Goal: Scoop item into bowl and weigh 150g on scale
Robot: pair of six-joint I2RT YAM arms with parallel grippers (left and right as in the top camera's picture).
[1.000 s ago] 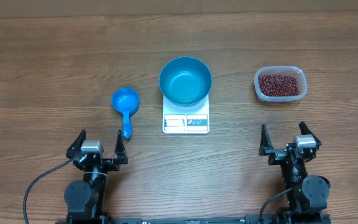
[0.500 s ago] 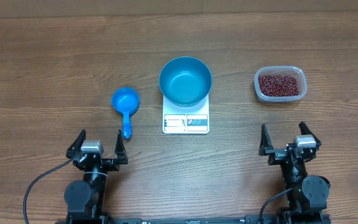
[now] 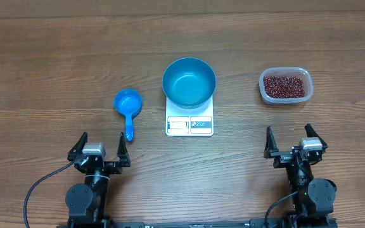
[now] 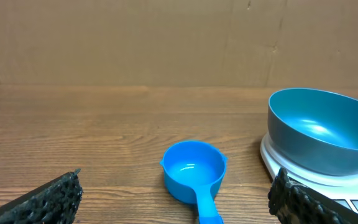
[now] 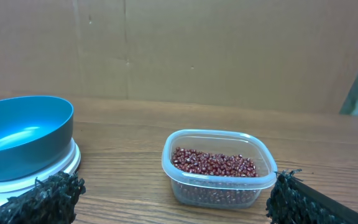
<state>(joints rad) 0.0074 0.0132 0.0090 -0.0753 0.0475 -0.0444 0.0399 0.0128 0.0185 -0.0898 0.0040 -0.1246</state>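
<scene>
An empty teal-blue bowl [image 3: 189, 82] [image 4: 322, 138] [image 5: 22, 135] stands on the white scale [image 3: 189, 120] at the table's middle. Dark red-brown beans [image 3: 286, 85] [image 5: 213, 163] fill a clear plastic tub [image 3: 285, 85] [image 5: 218, 168] at the right. At the left lies a small blue scoop [image 3: 128, 109] [image 4: 194, 174], handle toward me. My left gripper [image 3: 100, 149] [image 4: 178, 200] is open just short of the scoop's handle, holding nothing. The right gripper [image 3: 294, 143] [image 5: 179, 199] is open in front of the tub, also holding nothing.
A brown cardboard wall [image 4: 166, 37] closes off the far side of the wooden table [image 3: 56, 57]. Both arm bases [image 3: 84, 196] sit at the near edge.
</scene>
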